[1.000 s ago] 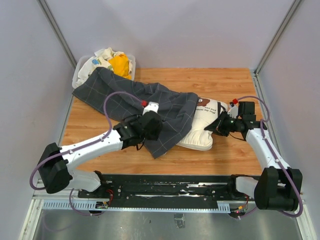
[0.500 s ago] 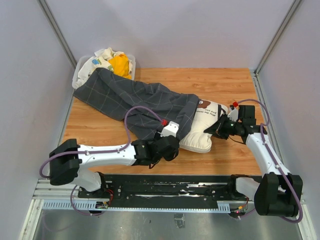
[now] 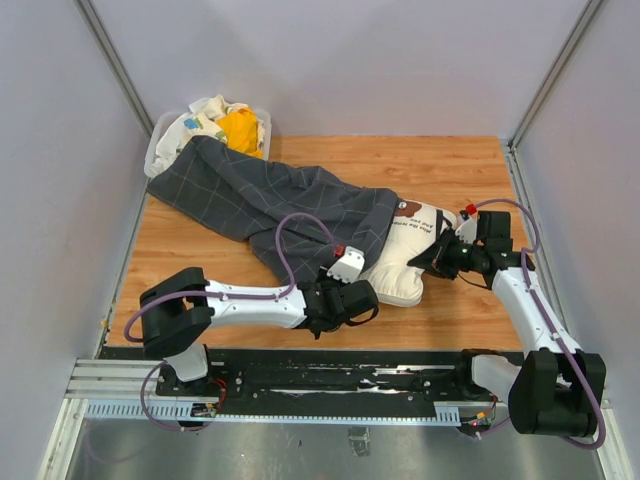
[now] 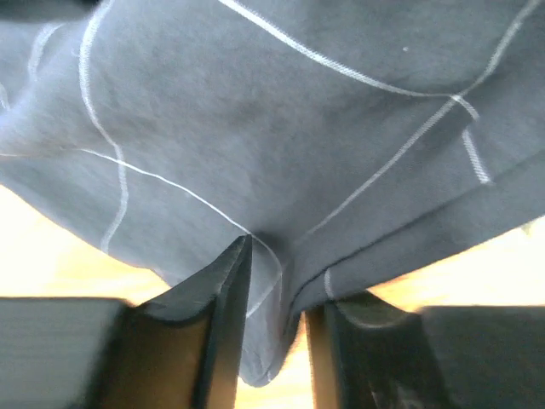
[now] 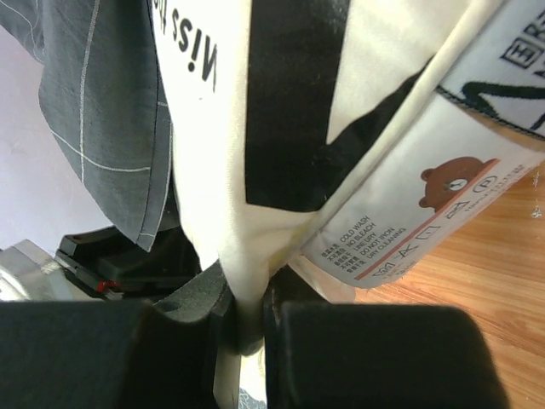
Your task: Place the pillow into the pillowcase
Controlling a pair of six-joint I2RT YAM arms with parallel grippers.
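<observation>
Table: the wooden top [image 3: 455, 165] carries everything. A bin [image 3: 158, 150] of cloths sits well beyond the left gripper, at the pillowcase's far end.
Pillowcase: the pillowcase [image 3: 250, 195] lies flat on a slant. Its closed end is far from both grippers, up by the bin, and its mouth lies between the two grippers and faces the right one.
Pillow: the pillow [image 3: 405, 280] lies between the grippers. Its left part is under the pillowcase's mouth edge, and its printed right end is bare and reaches to the right gripper.
Long axis: pillow and pillowcase line up roughly end to end — from the right gripper across to the mouth, then away toward the bin.
Left gripper: the left gripper [image 4: 277, 273] is at the near hem of the mouth. Its fingers stand either side of a fold of grey cloth, which fills the narrow gap. I cannot tell whether the pinch is firm.
Right gripper: the right gripper [image 5: 247, 319] is clamped on the pillow's cream edge, just beside the care label [image 5: 400, 226].
Nearer arm: the left is nearer for the mouth, the right for the pillow.
Coming move: judged from this layout, it turns on that shared line — the pillow goes away from the right gripper into the mouth, or the hem comes toward it. The near hem has to lift clear of the pillow's corner first.
</observation>
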